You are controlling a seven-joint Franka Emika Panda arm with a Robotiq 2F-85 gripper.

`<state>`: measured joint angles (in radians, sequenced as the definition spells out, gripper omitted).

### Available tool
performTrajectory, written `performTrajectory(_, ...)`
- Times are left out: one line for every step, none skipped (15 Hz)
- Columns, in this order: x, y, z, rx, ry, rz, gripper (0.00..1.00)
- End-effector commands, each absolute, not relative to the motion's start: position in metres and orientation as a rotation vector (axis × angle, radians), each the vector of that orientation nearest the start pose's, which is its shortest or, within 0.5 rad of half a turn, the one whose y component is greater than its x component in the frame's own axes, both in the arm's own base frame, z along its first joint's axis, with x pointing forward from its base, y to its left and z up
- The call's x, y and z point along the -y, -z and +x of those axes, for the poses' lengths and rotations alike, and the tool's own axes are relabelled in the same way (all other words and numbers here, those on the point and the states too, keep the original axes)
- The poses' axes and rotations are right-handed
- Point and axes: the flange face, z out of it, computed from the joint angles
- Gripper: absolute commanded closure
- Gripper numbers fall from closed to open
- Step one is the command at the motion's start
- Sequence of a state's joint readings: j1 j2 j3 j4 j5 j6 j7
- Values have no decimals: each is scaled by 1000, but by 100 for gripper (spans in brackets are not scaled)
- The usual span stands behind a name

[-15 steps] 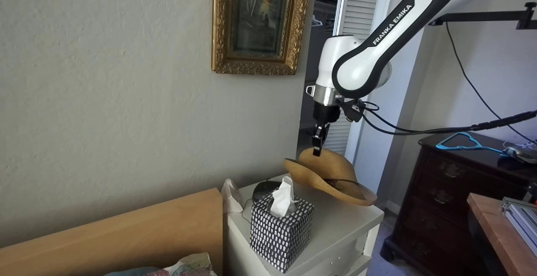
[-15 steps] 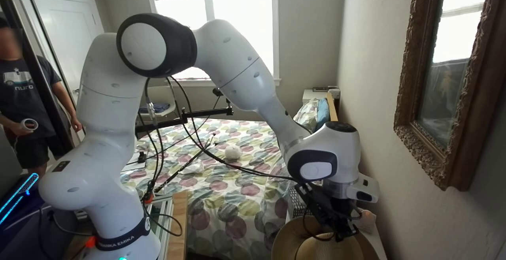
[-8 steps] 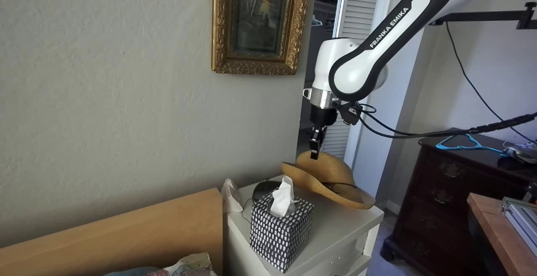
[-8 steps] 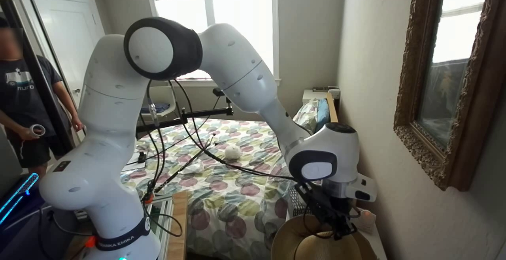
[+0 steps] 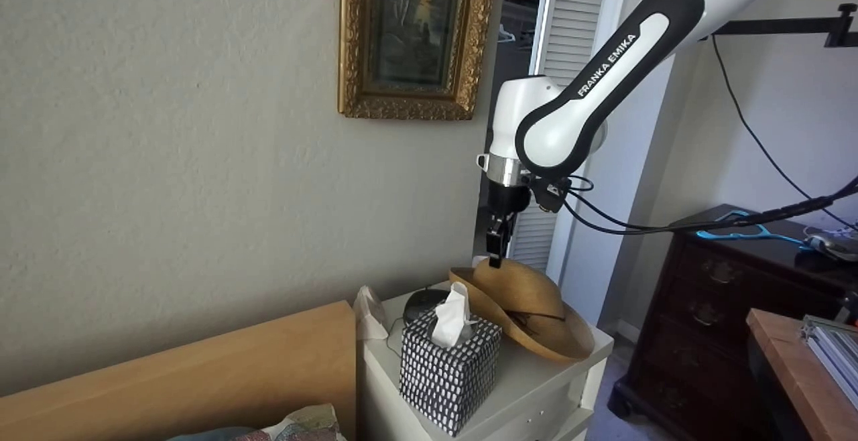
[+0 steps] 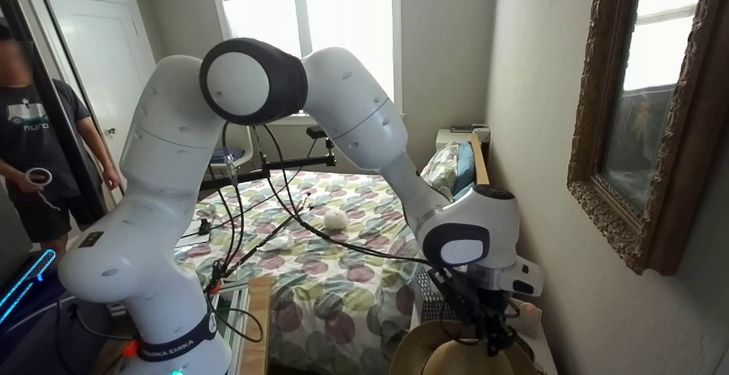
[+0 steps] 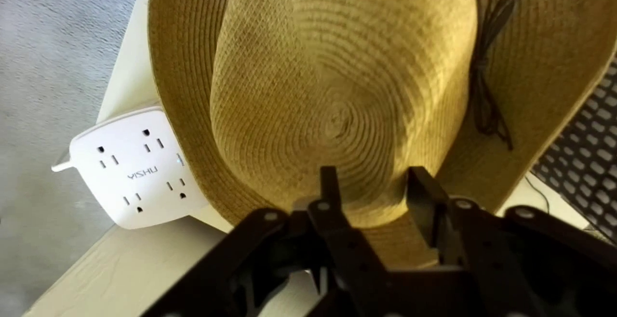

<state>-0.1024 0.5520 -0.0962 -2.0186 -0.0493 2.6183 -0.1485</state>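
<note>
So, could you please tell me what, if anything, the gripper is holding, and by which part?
Nothing is held: the gripper is open over the crown of the straw hat.

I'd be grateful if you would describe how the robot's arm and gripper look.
The arm is rounded, white and black, with FRANKA EMIKA lettering. A silver collar leads to the angular black gripper, dotted with round pins, with loose black cables alongside.

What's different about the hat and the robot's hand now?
The hat came down and looks flatter over the white cabinet. The robot's hand moved down with it; its fingers now stand apart, so it seems to have let go. The tissue box and framed picture stayed put.
</note>
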Motion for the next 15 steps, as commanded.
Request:
performTrajectory(122,-228,611,-86,148,-3146,27)
performTrajectory(124,-249,612,-109,180,-3108,20)
performTrajectory(127,-278,606,-97,206,-3072,14)
performTrajectory(131,-297,603,-93,237,-3053,6)
performTrajectory(139,-317,597,-75,261,-3038,2)
performTrajectory(146,-339,590,-43,270,-3018,0)
performTrajectory(156,-361,580,-2,259,-3006,0)
performTrajectory(165,-381,568,53,245,-2982,0)
performTrajectory(174,-401,554,122,232,-2951,0)
performTrajectory(182,-418,538,202,201,-2923,0)
performTrajectory(191,-435,520,289,156,-2905,0)
performTrajectory(200,-450,500,367,117,-2890,0)
performTrajectory(208,-466,481,435,90,-2863,0)
performTrajectory(215,-482,462,482,62,-2840,0)
performTrajectory(220,-495,446,525,45,-2824,0)
